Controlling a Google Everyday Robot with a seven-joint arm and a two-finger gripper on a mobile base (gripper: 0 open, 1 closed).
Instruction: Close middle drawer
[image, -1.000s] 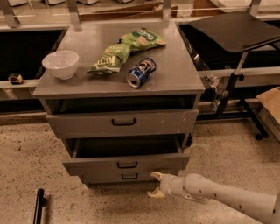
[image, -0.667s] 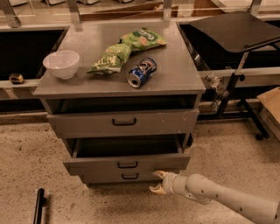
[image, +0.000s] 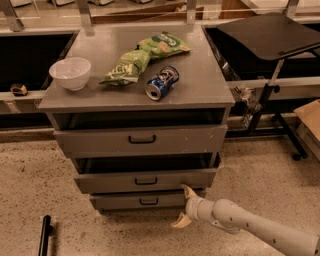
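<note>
The middle drawer is a wide grey drawer with a small black centre handle. It stands a little way out of the grey cabinet, with a dark gap showing above its front. My gripper is open in front of the cabinet, low and right of centre. Its upper finger is at the lower right edge of the middle drawer's front. Its lower finger hangs below the bottom drawer.
The top drawer also stands slightly out. On the cabinet top lie a white bowl, two green chip bags and a blue can. A black stand is at the right, and a black bar lies on the floor.
The middle drawer has slid back into the cabinet somewhat; the gap above its front is narrower. My gripper has moved slightly toward the drawer front.
</note>
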